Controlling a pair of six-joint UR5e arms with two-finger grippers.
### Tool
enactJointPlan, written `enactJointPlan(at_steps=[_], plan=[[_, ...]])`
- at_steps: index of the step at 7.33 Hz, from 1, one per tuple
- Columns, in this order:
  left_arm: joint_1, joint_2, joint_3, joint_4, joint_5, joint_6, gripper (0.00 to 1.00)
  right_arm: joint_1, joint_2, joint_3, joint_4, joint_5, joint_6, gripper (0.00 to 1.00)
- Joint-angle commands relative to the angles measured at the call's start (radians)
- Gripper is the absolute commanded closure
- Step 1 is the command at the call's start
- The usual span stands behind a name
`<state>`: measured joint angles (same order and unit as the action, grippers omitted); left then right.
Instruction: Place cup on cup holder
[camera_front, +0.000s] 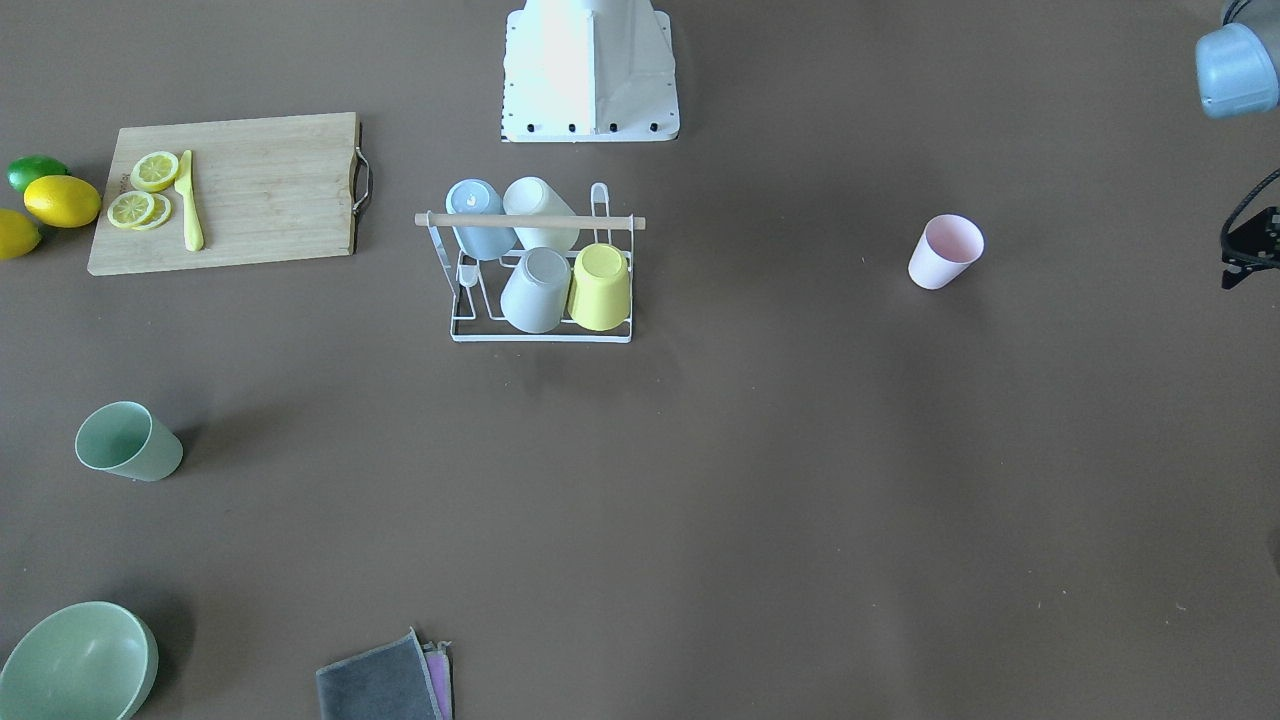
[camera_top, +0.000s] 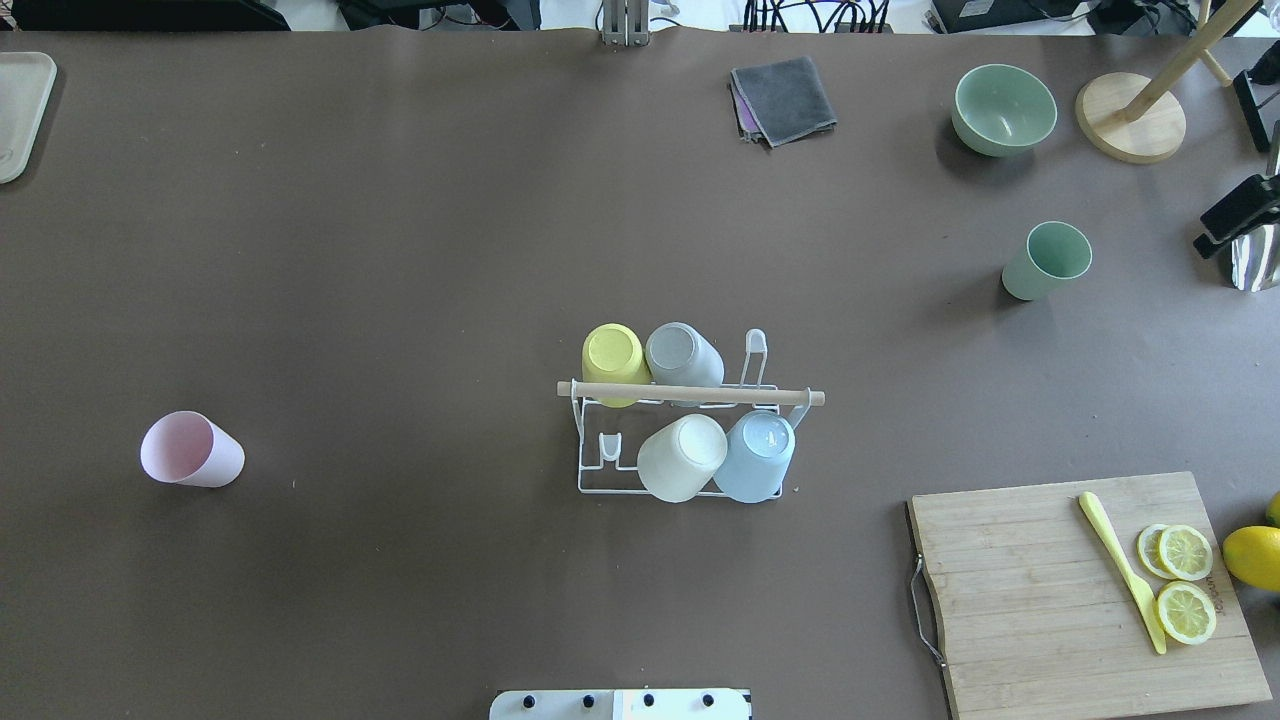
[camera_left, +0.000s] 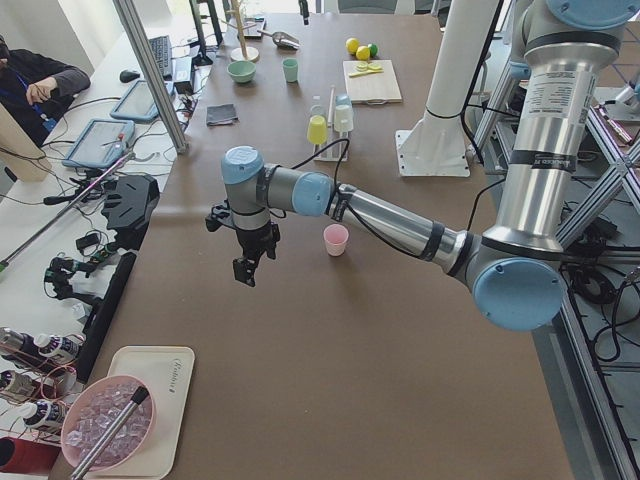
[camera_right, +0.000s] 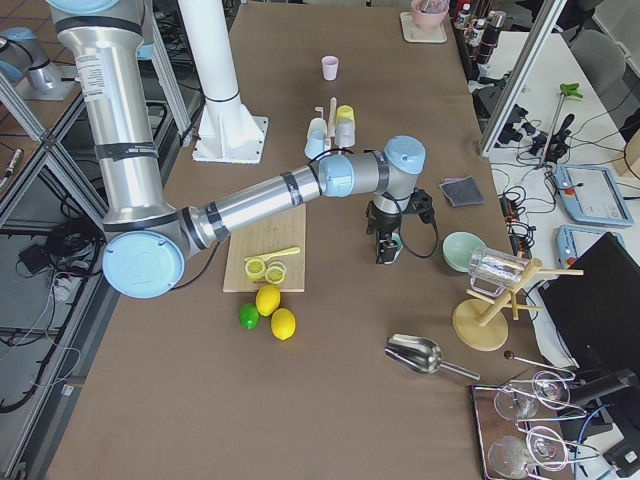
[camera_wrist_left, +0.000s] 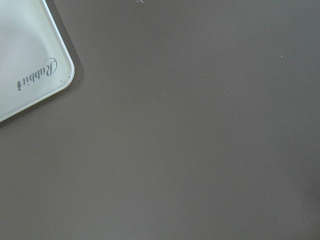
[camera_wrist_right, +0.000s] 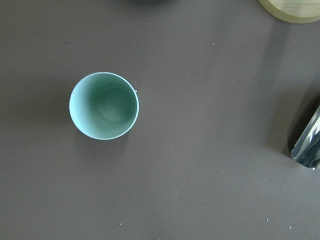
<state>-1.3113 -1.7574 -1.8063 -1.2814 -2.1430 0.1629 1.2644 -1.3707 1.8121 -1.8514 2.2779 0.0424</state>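
Left arm (camera_left: 400, 222) outstretched, left hand (camera_left: 245, 270) pointing down; right arm (camera_right: 250, 208), right hand (camera_right: 386, 250) likewise.

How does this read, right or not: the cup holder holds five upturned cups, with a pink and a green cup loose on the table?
Not right. The overhead exterior view shows four upturned cups on the cup holder, not five. The pink cup and the green cup are loose on the table.

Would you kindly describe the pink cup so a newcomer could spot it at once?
From the white wire cup holder mid-table, look far toward the robot's left side. The pink cup stands upright there, alone on bare brown tabletop. The only other loose cup, the green cup, is on the opposite side near a green bowl.
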Motion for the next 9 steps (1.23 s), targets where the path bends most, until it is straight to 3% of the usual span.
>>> enactJointPlan(at_steps=[1,4,7,9], plan=[[0.12,-0.11,-0.001,0.21,0.11,0.058,0.02,-0.086,0.061,-0.04,-0.009,-0.02,-0.009,0.0],[0.311,-0.232,0.002,0.452,0.26,0.07,0.02,-0.131,0.227,-0.245,-0.011,-0.034,-0.041,0.0],[0.507,-0.31,0.011,0.604,0.362,0.07,0.02,-0.163,0.437,-0.533,-0.064,-0.051,-0.197,0.0],[0.614,-0.359,0.016,0.671,0.429,0.07,0.02,-0.22,0.528,-0.565,-0.206,-0.148,-0.286,0.0]])
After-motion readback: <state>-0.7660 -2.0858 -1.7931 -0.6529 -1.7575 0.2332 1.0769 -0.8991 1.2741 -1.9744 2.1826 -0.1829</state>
